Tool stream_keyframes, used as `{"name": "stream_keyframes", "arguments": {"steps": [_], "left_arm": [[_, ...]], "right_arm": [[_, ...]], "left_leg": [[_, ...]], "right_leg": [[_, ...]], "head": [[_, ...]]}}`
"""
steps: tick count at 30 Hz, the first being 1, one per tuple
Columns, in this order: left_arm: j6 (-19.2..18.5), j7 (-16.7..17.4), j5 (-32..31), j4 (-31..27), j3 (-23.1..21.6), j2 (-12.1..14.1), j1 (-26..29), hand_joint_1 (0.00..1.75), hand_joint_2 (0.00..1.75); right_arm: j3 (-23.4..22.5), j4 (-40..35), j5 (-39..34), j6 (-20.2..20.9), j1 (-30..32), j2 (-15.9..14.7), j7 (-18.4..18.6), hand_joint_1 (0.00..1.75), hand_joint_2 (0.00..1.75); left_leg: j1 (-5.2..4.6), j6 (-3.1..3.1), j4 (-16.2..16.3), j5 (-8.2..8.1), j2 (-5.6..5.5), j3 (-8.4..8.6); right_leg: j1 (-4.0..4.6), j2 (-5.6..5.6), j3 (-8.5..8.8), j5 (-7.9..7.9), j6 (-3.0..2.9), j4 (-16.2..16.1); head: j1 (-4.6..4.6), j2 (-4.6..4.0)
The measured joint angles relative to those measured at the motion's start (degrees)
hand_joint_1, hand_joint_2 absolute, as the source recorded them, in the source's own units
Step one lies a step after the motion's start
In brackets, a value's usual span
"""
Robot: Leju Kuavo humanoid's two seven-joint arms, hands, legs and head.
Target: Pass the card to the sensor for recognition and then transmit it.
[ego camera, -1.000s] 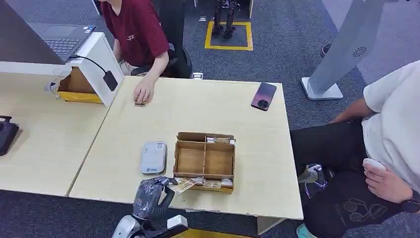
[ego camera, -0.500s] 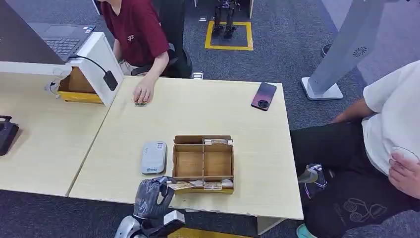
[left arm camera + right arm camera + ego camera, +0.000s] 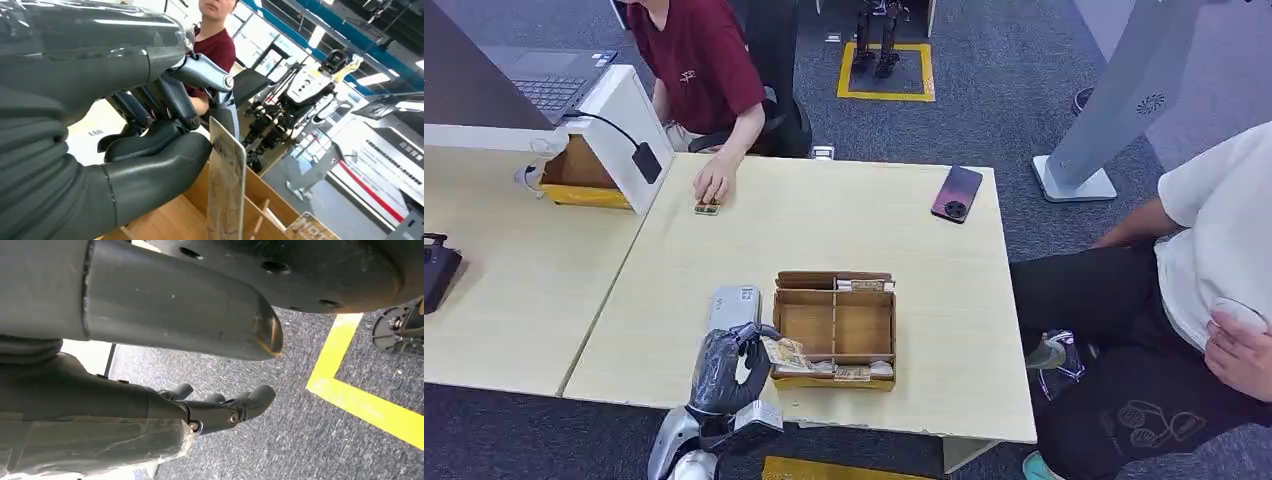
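Left hand [image 3: 727,370] pinching a card [image 3: 785,353] just above the wooden box's [image 3: 835,329] near-left corner, grey sensor [image 3: 732,309] beside it on the counter [image 3: 824,230], right hand [image 3: 220,407] hanging over carpet, fingers loosely curled, empty.

The left arm rises from the bottom edge of the head view, left of centre, silver at the forearm and dark at the left hand [image 3: 727,368]. This hand is raised with its back toward the camera, fingers curled, and pinches a card [image 3: 785,353] that juts to the right. In the left wrist view the thick grey thumb [image 3: 165,165] presses the card's near face while the darker fingers [image 3: 175,97] bend onto it from the far side. The right hand [image 3: 220,407] hangs with its fingers loosely curled, holding nothing
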Motion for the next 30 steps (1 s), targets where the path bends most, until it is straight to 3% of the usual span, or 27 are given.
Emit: {"name": "stream_keyframes", "arguments": {"steps": [13, 16, 20, 26, 30], "left_arm": [[-0.98, 0.20, 1.81, -1.14, -0.44, 0.50, -0.21, 1.75, 1.75], [1.13, 5.56, -3.72, -0.86, 0.00, 0.46, -1.89, 1.75, 1.75], [2.97, 14.19, -9.31, 5.71, 2.63, -0.46, -10.31, 1.75, 1.75], [4.09, 16.72, -9.57, 19.37, 9.18, -1.46, -26.15, 1.75, 1.75], [4.26, 17.64, -10.23, 25.51, 12.00, -1.46, -32.03, 1.75, 1.75]], "right_arm": [[-0.02, 0.00, -0.22, -0.15, 0.04, 0.07, 0.00, 0.00, 0.00], [-0.02, 0.00, 0.20, -0.20, 0.04, 0.09, 0.00, 0.00, 0.00], [0.11, 0.00, 1.49, -0.09, -0.24, 0.44, 0.18, 0.00, 0.00], [1.36, 0.00, 2.36, 0.33, -1.14, 0.68, 1.27, 0.00, 0.00], [1.77, 0.00, 2.64, 0.39, -1.14, 0.68, 1.49, 0.00, 0.00]], "left_leg": [[0.00, 0.00, 0.00, 0.00, 0.00, 0.01], [0.00, 0.00, 0.01, 0.01, -0.02, 0.01], [0.01, 0.00, 0.01, 0.20, -0.15, -0.05], [0.03, -0.11, 0.01, 0.38, -0.15, -0.08], [0.02, -0.11, 0.02, 0.38, -0.14, -0.08]], "right_leg": [[0.00, 0.00, -0.01, 0.00, 0.00, 0.00], [0.00, 0.00, -0.02, 0.00, 0.00, 0.00], [0.01, -0.10, -0.02, 0.13, 0.05, 0.01], [0.02, -0.07, -0.05, 0.33, 0.01, 0.04], [0.02, -0.05, -0.06, 0.33, 0.01, 0.05]], "head": [[-0.02, 0.02], [-0.02, 0.00], [0.00, 0.02], [0.00, 0.00], [-0.02, 0.00]]}}
